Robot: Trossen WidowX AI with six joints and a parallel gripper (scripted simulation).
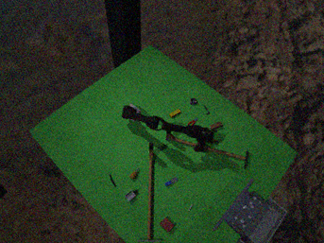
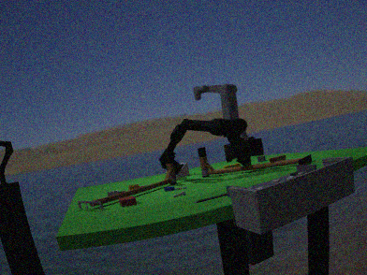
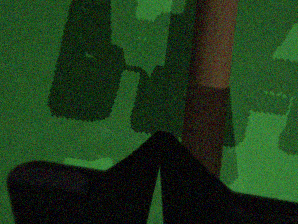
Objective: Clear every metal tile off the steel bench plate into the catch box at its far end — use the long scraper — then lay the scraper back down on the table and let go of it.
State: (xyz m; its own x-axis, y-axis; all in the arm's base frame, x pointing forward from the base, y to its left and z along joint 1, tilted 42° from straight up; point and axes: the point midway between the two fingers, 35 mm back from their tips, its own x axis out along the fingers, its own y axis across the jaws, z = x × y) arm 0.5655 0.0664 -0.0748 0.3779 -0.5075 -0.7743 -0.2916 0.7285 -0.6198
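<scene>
My gripper (image 1: 201, 147) (image 2: 246, 165) (image 3: 162, 138) is shut and empty, low over the table. Just beside its fingers, the brown handle of a long tool with a dark crosswise blade (image 1: 229, 154) (image 2: 281, 164) (image 3: 215, 45) lies on the table, its upright grip at the rear end. A second long tool with a pale head (image 1: 151, 195) (image 2: 136, 191) lies further off. The steel plate (image 1: 233, 209) at the table edge carries several small pale tiles (image 1: 251, 211). The grey catch box (image 1: 264, 235) (image 2: 300, 196) is beyond it; its inside is too dark to read.
Near the arm lie a yellow block (image 1: 175, 112), a red piece (image 1: 192, 121) and a brown block (image 1: 217, 125). Around the second tool are a blue piece (image 1: 171, 181), a red block (image 1: 167, 225) (image 2: 127, 201), an orange piece (image 1: 134, 174) and a grey piece (image 1: 131, 195).
</scene>
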